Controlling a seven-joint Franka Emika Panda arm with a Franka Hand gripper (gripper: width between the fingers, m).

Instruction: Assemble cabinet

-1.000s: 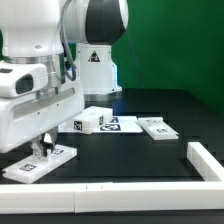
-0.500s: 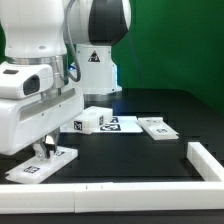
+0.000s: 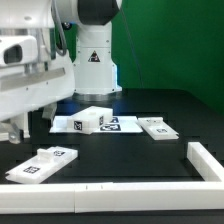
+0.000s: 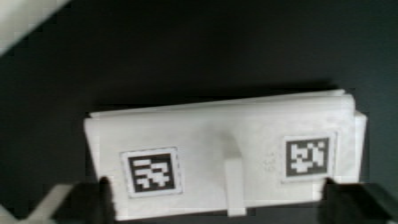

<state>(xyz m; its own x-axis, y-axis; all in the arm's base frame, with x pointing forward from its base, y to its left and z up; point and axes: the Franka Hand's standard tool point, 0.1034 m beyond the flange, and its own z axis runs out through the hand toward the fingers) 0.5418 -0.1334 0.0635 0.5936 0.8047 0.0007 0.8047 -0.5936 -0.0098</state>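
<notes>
**Gripper raised off left panel; panel left lying on table**

Since half a second ago the gripper (image 3: 18, 130) has lifted off the flat panel (image 3: 40, 163) at the exterior view's left and now hangs above it, apart from it. The panel lies where it lay before, flat on the black table (image 3: 120, 155), near the front edge.

1. Left: the wrist view looks straight down on this panel. It shows two black-and-white square tags with a narrow raised ridge between them. The fingers (image 4: 80, 200) stand wide, one outside each side of the panel, with nothing between them.
2. Left of centre, farther back: the box body (image 3: 90, 120) sits on the marker board with one tag on each visible side. It is well apart from the left panel.
3. Centre: the marker board (image 3: 122, 125) lies flat under the box body, showing mostly to its right. The two touch.
4. Right of centre: a second panel (image 3: 158, 127) lies flat with tags on top, near the marker board but apart from it.
5. Near edge and right: the long white rail (image 3: 120, 192) runs along the front of the table and turns toward the far side at the right.
6. Behind: the base of the robot arm (image 3: 95, 60) stands at the far side of the table.
</notes>
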